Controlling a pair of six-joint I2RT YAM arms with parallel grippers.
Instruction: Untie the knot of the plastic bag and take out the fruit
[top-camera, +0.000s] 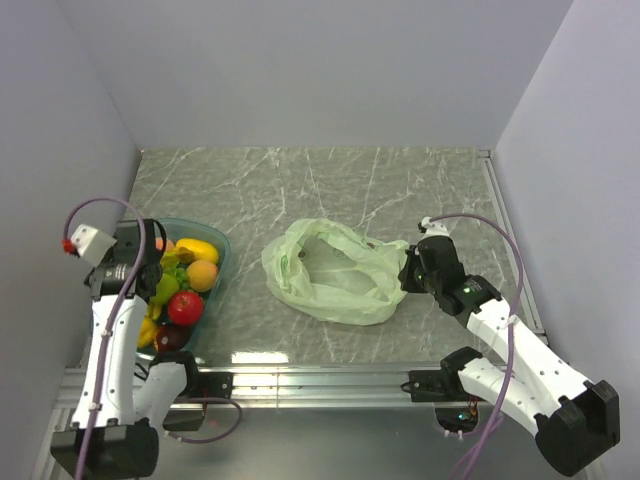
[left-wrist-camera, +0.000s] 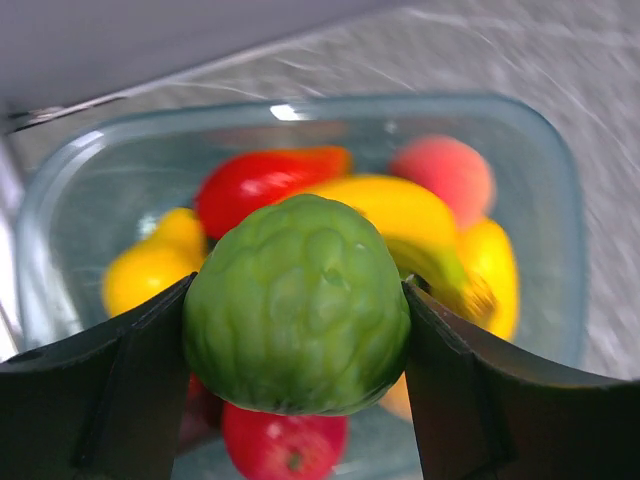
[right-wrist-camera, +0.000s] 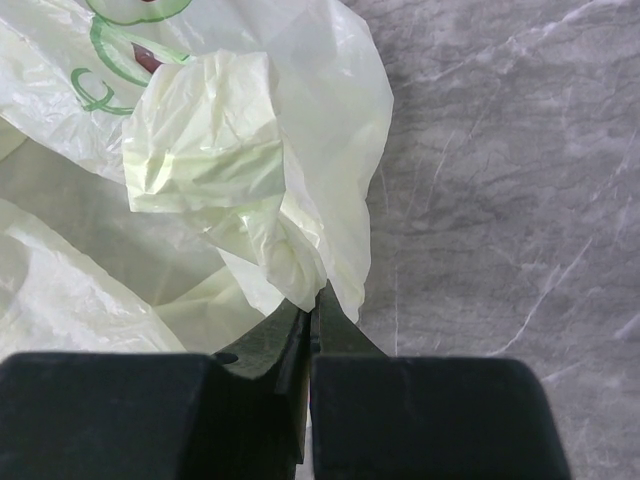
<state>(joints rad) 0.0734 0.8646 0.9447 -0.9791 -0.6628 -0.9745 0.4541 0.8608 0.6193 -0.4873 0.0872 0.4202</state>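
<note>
The pale-green plastic bag (top-camera: 330, 272) lies slack on the table with its mouth open; no knot shows. My right gripper (top-camera: 408, 272) is at its right edge, shut on a bunched fold of the bag (right-wrist-camera: 220, 140), with the film pinched between the tips of the gripper (right-wrist-camera: 315, 295). My left gripper (left-wrist-camera: 298, 288) is shut on a round, bumpy green fruit (left-wrist-camera: 298, 305) and holds it over the teal tray (left-wrist-camera: 400, 105). In the top view the left gripper (top-camera: 160, 265) hangs over the tray's left part.
The teal tray (top-camera: 222, 245) at the left holds a red apple (top-camera: 185, 306), a peach-coloured fruit (top-camera: 202, 275), a yellow fruit (top-camera: 197, 248) and bananas (left-wrist-camera: 400, 215). Walls close in the left, back and right. A metal rail (top-camera: 320, 378) runs along the near edge.
</note>
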